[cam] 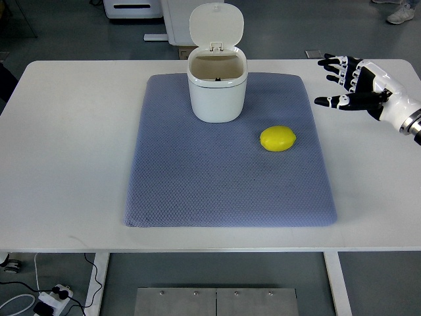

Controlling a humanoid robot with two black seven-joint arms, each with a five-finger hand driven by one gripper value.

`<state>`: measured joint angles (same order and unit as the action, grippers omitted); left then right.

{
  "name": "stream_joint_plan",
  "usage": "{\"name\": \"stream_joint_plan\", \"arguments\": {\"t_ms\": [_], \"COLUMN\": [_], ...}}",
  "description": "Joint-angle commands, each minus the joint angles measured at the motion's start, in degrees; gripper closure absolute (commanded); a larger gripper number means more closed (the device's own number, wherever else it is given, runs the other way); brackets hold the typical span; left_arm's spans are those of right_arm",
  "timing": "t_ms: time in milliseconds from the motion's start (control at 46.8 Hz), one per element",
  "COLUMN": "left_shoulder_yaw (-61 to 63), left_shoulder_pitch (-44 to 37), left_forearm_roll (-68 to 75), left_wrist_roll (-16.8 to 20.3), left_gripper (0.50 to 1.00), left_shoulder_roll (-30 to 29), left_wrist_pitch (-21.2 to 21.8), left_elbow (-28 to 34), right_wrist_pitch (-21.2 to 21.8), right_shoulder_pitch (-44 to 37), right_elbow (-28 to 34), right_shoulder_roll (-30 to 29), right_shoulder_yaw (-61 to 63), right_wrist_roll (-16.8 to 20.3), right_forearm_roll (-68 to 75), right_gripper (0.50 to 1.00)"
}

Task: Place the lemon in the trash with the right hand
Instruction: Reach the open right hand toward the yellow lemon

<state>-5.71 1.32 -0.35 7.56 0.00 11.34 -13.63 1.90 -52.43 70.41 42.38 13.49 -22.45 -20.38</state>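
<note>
The lemon (pixel 277 138) lies on the blue mat (pixel 197 191), below and left of the right hand's fingertips, well apart from them. The right hand (pixel 358 82) hovers over the table (pixel 66 164), fingers (pixel 332 63) spread, holding nothing. Farther left of the fingers stands the bin (pixel 217 92), lid (pixel 216 25) up.

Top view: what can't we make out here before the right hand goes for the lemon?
- Trash can: bottom of the inside hidden by its own wall; contents unknown.
- Lemon: underside hidden against the mat.
- Right hand: arm cut off by the right edge past the wrist.
- Left arm: out of frame.
- Person's shoe: cut off by the top edge.
</note>
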Motion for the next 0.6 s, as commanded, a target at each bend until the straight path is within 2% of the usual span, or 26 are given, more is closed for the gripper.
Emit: {"name": "stream_joint_plan", "arguments": {"t_ms": [0, 342, 577], "left_shoulder_yaw": [0.0, 0.0, 0.0], "left_shoulder_pitch": [0.0, 0.0, 0.0], "left_forearm_roll": [0.0, 0.0, 0.0], "left_wrist_roll": [0.0, 0.0, 0.0], "left_gripper": [0.5, 0.5, 0.5], "left_shoulder_roll": [0.0, 0.0, 0.0], "left_wrist_pitch": [0.0, 0.0, 0.0], "left_elbow": [0.0, 0.0, 0.0], "right_wrist_pitch": [-0.93, -4.36, -4.88], "right_shoulder_pitch": [-0.22, -7.51, -8.39], "right_elbow": [0.77, 0.87, -1.24], "right_shoulder_roll": [0.34, -0.37, -3.35], "right_shoulder_yaw": [-1.98, -12.87, -14.98], "right_wrist_roll": [0.22, 0.57, 0.66], "right_forearm_roll": [-2.11, -6.87, -8.09], "right_gripper": [0.5, 0.5, 0.5]}}
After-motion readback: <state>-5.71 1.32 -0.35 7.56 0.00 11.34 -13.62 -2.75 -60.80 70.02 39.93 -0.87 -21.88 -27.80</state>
